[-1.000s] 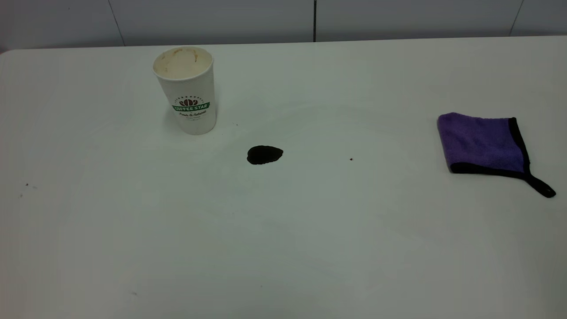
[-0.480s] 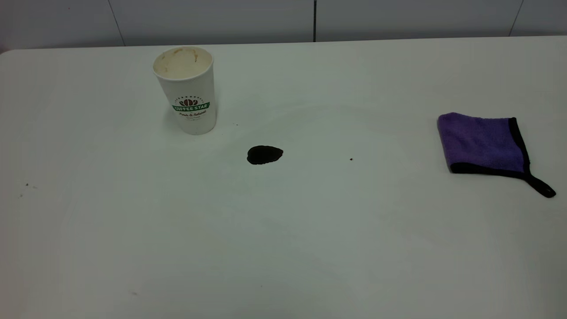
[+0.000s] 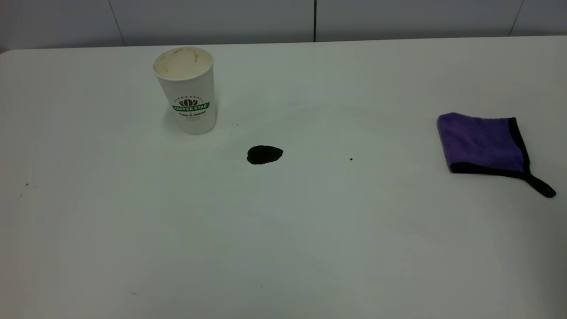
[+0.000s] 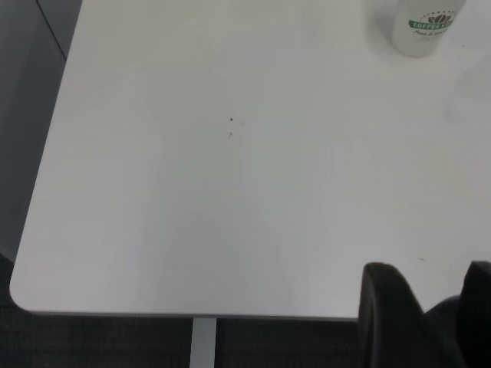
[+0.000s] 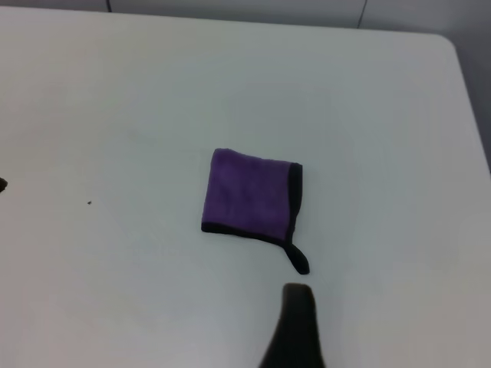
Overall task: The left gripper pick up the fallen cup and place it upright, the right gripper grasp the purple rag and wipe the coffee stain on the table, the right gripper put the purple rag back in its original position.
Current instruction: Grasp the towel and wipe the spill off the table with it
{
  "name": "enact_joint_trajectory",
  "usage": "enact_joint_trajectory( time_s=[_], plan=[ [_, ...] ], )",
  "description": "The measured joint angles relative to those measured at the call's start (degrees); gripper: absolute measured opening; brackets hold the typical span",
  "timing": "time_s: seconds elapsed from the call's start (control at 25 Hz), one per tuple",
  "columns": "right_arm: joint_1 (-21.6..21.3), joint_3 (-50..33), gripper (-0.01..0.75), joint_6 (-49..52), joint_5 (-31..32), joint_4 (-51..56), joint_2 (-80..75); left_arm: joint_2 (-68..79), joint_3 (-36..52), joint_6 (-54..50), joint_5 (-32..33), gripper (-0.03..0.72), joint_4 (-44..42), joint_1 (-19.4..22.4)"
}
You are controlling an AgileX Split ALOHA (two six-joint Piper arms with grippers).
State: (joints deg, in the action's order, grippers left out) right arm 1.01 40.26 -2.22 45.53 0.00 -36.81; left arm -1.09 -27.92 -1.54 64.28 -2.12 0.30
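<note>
Purple rag [image 5: 252,201] flat on table [image 3: 283,230], near right tool [image 5: 295,326], finger state unclear, untouched.

A bare test bench — plain white table [image 3: 283,248], grey panelled wall [image 3: 212,20].

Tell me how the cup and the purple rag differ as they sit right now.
The cup stands upright, tall and rigid; the purple rag lies flat and folded. The cup is white with a green banner logo; the rag is purple with black edging and a loop tail. The cup sits nearer the coffee stain than the rag. Both rest untouched on the table.
</note>
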Motion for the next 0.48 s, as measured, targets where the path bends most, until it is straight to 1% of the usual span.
enact_joint_trajectory(
  time_s=[0.12,0.32,0.48],
  plan=[
    [0.0,1.63,0.728,0.0,-6.57,1.42,-13.28,0.0,0.0,0.0,0.0,0.254,-0.05,0.0],
    [0.0,4.36,0.728,-0.06,-17.64,1.81,-34.86,0.0,0.0,0.05,0.0,0.254,-0.05,0.0],
    [1.79,8.86,0.728,-0.06,-25.48,1.87,-50.67,0.0,0.0,0.05,0.0,0.254,-0.05,0.0]
  ],
)
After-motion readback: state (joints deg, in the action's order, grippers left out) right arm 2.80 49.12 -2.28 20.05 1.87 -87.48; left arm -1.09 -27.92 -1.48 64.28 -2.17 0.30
